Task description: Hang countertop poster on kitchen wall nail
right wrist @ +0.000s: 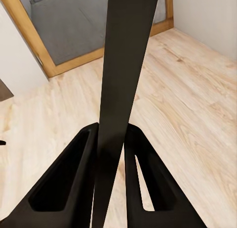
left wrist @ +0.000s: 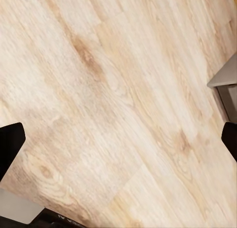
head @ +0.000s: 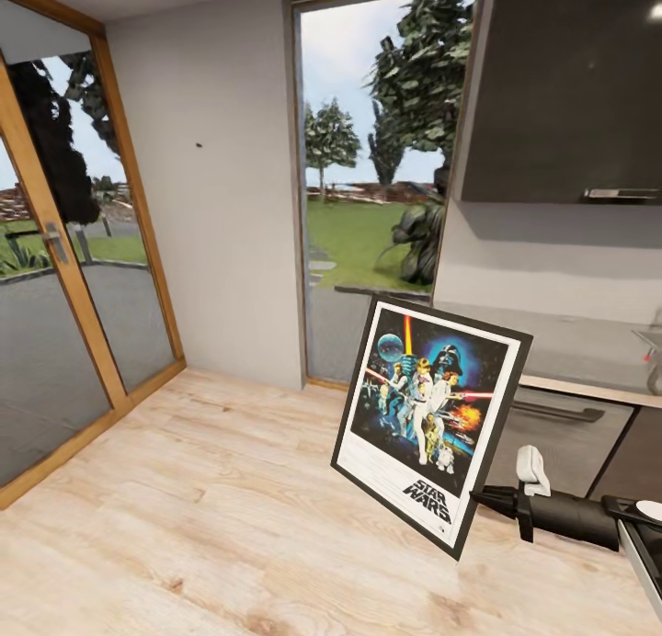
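The poster (head: 428, 406), a Star Wars print with a white border and thin black frame, hangs tilted in the air above the wooden floor. My right gripper (head: 480, 500) is shut on its lower right edge. In the right wrist view the poster (right wrist: 121, 65) shows edge-on as a dark strip clamped between the two black fingers (right wrist: 81, 163) of the right gripper (right wrist: 111, 139). A small dark wall nail (head: 199, 144) sticks out of the grey wall to the poster's left. The kitchen countertop (head: 570, 346) lies behind the poster on the right. My left gripper (left wrist: 118, 144) is open over bare floor.
A wood-framed glass door (head: 55, 250) stands at the left and a tall window (head: 377, 158) at the centre. A dark upper cabinet (head: 570, 85) hangs over the countertop, with dark cabinet fronts (head: 561, 434) and a tap (head: 651, 346) below. Light wooden floor (head: 202, 516) spreads in front.
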{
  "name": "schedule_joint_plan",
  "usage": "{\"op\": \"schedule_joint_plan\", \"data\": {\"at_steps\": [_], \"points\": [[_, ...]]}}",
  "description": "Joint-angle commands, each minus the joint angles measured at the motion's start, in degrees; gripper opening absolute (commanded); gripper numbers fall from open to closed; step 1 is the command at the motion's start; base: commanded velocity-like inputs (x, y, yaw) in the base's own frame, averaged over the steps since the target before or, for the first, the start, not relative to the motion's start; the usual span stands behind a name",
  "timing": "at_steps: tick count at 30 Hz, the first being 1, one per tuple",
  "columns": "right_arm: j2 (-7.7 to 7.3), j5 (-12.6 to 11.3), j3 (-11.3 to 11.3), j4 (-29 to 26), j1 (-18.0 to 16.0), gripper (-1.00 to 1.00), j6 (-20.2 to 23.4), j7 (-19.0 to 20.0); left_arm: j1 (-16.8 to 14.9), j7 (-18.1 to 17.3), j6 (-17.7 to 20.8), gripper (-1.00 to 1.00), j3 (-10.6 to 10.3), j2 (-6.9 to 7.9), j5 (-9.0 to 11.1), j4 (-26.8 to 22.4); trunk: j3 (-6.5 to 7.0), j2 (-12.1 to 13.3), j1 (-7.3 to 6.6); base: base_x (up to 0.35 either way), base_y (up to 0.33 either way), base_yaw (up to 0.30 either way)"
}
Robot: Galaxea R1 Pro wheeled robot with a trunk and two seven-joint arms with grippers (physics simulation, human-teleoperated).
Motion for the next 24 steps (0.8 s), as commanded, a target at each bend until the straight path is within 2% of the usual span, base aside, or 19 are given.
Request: {"op": "schedule_joint_plan", "data": {"at_steps": [1, 19, 24], "points": [[0.01, 0.0, -0.1, 0.0, -0.1, -1.00, 0.8, 0.4, 0.0, -0.1, -0.3, 1.00, -0.5, 0.01, 0.3, 0.0, 0.10, 0.4, -0.22, 0.000, 0.000, 0.000], [0.01, -0.1, 0.0, -0.1, -0.1, -1.00, 0.8, 0.4, 0.0, 0.0, -0.3, 1.00, -0.4, 0.48, 0.1, -0.6, 3.33, 7.6, -4.17, 0.000, 0.000, 0.000], [0.01, -0.1, 0.0, -0.1, -0.1, -1.00, 0.8, 0.5, -0.1, -0.1, -0.2, 1.00, -0.4, 2.77, 0.0, -4.6, 4.23, 9.6, -5.27, 0.000, 0.000, 0.000]]}}
